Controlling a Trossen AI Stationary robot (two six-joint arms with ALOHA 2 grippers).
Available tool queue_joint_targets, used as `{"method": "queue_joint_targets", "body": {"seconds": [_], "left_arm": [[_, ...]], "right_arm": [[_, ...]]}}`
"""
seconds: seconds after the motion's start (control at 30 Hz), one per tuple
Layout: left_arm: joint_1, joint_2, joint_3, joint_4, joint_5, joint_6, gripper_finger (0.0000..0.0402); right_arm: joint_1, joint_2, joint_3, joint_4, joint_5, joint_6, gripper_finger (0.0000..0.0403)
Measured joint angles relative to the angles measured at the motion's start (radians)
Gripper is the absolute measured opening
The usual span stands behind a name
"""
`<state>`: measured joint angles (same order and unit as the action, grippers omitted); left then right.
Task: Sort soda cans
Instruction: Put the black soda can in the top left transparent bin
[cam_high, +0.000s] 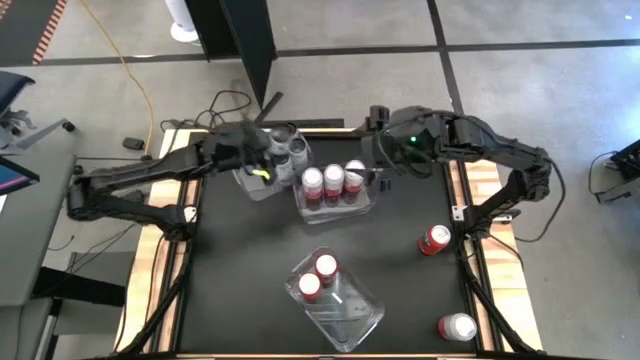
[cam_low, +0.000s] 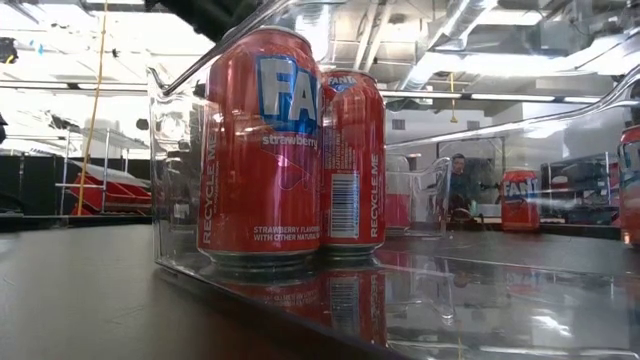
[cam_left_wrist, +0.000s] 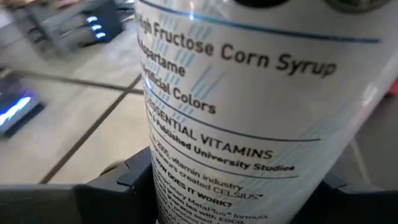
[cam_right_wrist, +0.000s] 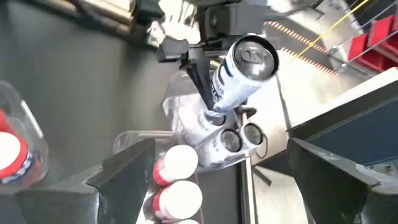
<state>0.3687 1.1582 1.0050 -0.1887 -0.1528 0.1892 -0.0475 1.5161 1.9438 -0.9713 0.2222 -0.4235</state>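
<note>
The left gripper (cam_right_wrist: 205, 81) is clamped on a white Celsius can (cam_right_wrist: 239, 74), held above the upper-left bin (cam_high: 262, 182) of silver cans, presumably to group like with like. The right gripper (cam_high: 378, 160), fingers spread and empty, waits beside the middle bin (cam_high: 335, 205) of red cans (cam_high: 333, 181); strays (cam_high: 433, 239) lie lower right.

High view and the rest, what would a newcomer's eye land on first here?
The left gripper holds a white Celsius can above the far-left clear bin of silver cans. The low view is filled by two red Fanta strawberry cans in the near bin.
</note>
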Motion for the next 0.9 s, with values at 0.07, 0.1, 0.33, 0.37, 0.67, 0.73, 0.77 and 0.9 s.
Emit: {"method": "queue_joint_targets", "body": {"seconds": [0.07, 0.1, 0.33, 0.37, 0.67, 0.73, 0.77, 0.9], "left_arm": [[0.026, -0.057, -0.077, 0.045, -0.030, -0.053, 0.0239], [0.040, -0.084, -0.114, 0.076, -0.050, -0.075, 0.0239], [0.091, -0.206, -0.339, 0.279, -0.216, -0.159, 0.0239], [0.099, -0.212, -0.369, 0.319, -0.227, -0.165, 0.0239], [0.146, -0.209, -0.587, 0.600, -0.262, -0.226, 0.0239], [0.157, -0.209, -0.617, 0.624, -0.255, -0.230, 0.0239], [0.164, -0.209, -0.634, 0.637, -0.255, -0.230, 0.0239], [0.185, -0.208, -0.678, 0.682, -0.242, -0.243, 0.0239]], "right_arm": [[0.000, -0.009, 0.000, 0.002, 0.001, 0.000, 0.0376], [0.000, -0.013, 0.000, 0.005, 0.001, 0.000, 0.0377], [0.000, -0.009, 0.000, 0.008, 0.001, 0.000, 0.0377], [0.000, -0.008, -0.001, 0.005, 0.000, 0.000, 0.0377], [0.000, 0.002, -0.002, 0.004, 0.000, 0.004, 0.0377], [0.000, 0.002, -0.002, 0.007, 0.000, 0.004, 0.0377], [0.000, 0.002, -0.002, 0.007, 0.000, 0.004, 0.0377], [0.000, 0.002, -0.002, 0.008, 0.000, 0.004, 0.0377]]}}
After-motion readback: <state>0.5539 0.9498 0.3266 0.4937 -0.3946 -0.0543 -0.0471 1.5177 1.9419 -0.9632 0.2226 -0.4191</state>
